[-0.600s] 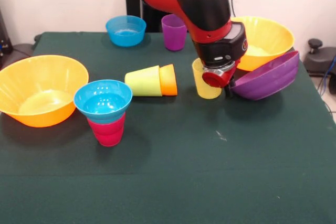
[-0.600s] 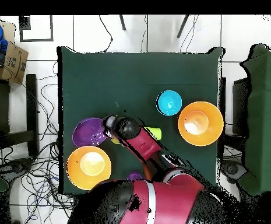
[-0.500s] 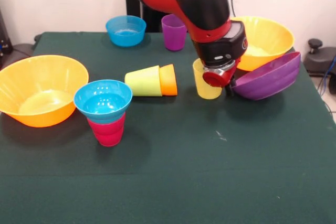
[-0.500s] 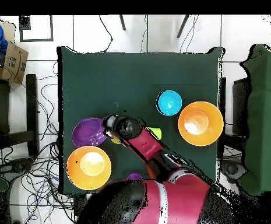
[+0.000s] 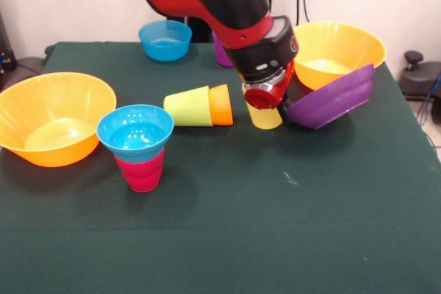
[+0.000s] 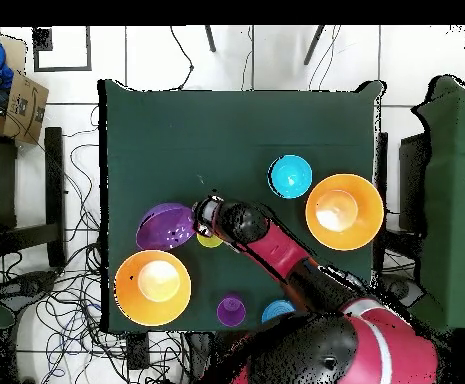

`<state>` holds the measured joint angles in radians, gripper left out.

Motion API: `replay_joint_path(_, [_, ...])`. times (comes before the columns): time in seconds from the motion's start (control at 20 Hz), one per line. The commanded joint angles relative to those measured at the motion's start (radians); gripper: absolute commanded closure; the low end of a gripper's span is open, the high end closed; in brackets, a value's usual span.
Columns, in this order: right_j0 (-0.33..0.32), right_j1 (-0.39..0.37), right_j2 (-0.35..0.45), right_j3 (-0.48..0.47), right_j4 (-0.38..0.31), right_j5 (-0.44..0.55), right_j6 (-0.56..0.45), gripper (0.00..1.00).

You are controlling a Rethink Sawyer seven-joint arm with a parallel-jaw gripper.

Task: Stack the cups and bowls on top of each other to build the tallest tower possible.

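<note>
My gripper [image 5: 291, 103] is shut on the rim of the wide purple bowl [image 5: 332, 97] and holds it tilted above the table; overhead, the bowl [image 6: 164, 226] sits left of the gripper [image 6: 202, 214]. The yellow cup [image 5: 265, 116] stands upright right below my wrist. A cyan bowl [image 5: 135, 131] rests on an upright red cup [image 5: 142, 171] as a small tower. A lime green cup [image 5: 187, 107] lies on its side with the orange cup [image 5: 220, 104] at its end. The purple cup [image 6: 231, 309] is mostly hidden behind my arm in the front view.
A large orange bowl [image 5: 52, 118] stands at the table's left edge, another [image 5: 337, 49] at the back right, just behind the held purple bowl. A deeper blue bowl [image 5: 165, 39] stands at the back. The green table [image 5: 275, 225] spreads out in front.
My arm has swung left and lifted slightly, carrying the purple bowl with it; the bowl now hangs tilted closer to the yellow cup. The yellow cup has shifted left too; the other cups and bowls have not moved.
</note>
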<state>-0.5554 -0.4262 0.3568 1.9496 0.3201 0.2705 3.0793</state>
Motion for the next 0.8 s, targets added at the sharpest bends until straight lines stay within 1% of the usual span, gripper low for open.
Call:
replay_joint_path(0.05, [-0.007, -0.031, 0.1, 0.085, -0.13, -0.078, -0.078, 1.0])
replay_joint_path(0.15, [-0.005, -0.051, 0.107, 0.103, -0.14, -0.081, -0.051, 1.0])
replay_joint_path(0.3, [0.011, -0.059, 0.111, 0.11, -0.147, -0.105, -0.015, 1.0])
replay_joint_path(0.5, [0.052, -0.049, 0.087, 0.09, -0.156, -0.18, 0.03, 1.0])
replay_joint_path(0.65, [0.104, -0.075, 0.063, 0.078, -0.129, -0.192, 0.069, 1.0])
replay_joint_path(0.8, [0.156, -0.1, 0.034, 0.05, -0.088, -0.172, 0.088, 1.0])
